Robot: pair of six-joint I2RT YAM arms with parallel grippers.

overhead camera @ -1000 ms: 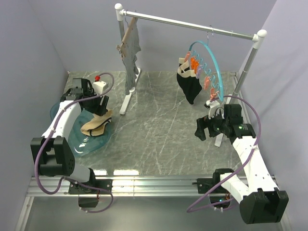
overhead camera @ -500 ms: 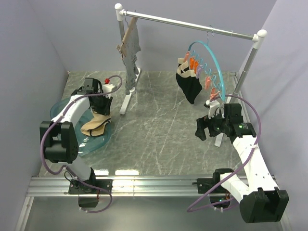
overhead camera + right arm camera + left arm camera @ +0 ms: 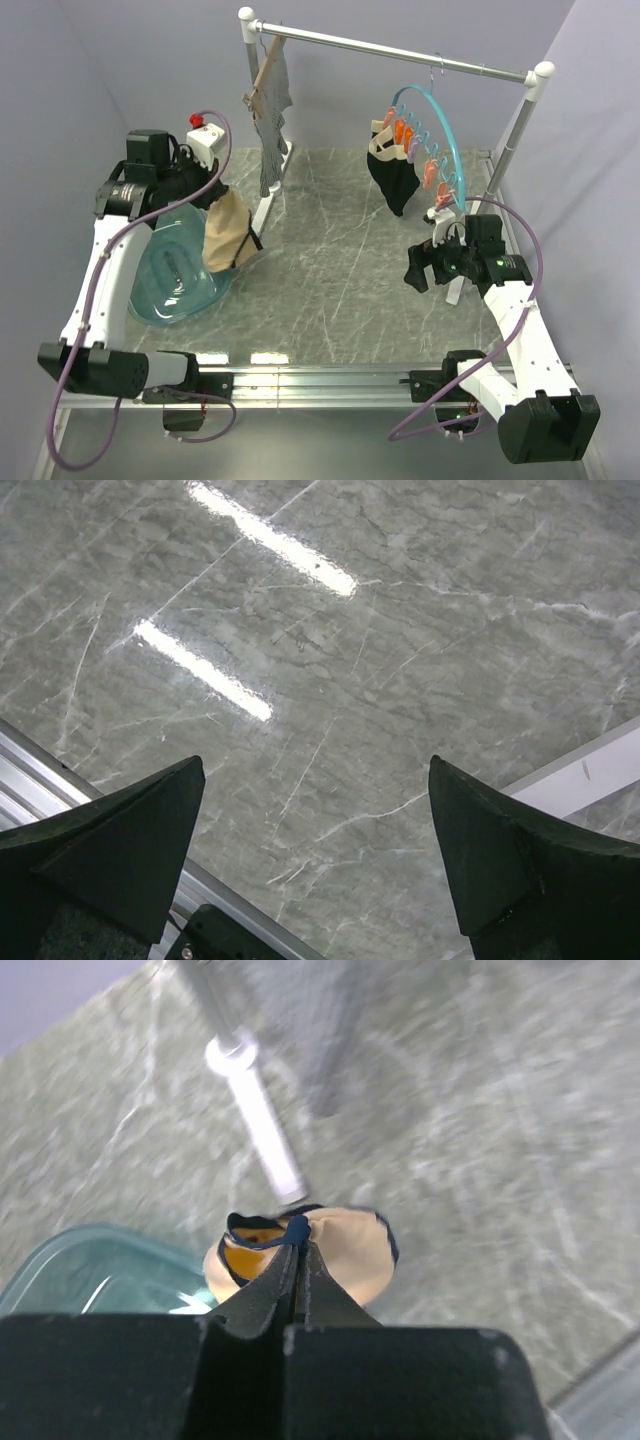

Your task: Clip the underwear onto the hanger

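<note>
The tan underwear [image 3: 228,235] hangs in the air above the right rim of a teal basin [image 3: 170,285], with my left gripper [image 3: 207,192] shut on its dark-trimmed edge. In the left wrist view the fingers meet on the blue trim, my left gripper [image 3: 298,1238] pinching the underwear [image 3: 345,1250] above the marble. The teal ring hanger [image 3: 450,135], with its orange, pink and purple clips, hangs from the rail at the back right. My right gripper [image 3: 418,268] stands open and low, just in front of the hanger; between its fingers [image 3: 150,830] only tabletop shows.
A black garment [image 3: 393,178] is clipped to the ring. A wooden hanger with a grey striped garment [image 3: 270,115] hangs at the rail's left end. The white rack's foot [image 3: 255,1110] lies near the held fabric. An aluminium rail [image 3: 330,385] runs along the table's near edge.
My left gripper has shut on the tan underwear in the basin and lifted it up and to the right. The right arm has not moved.
</note>
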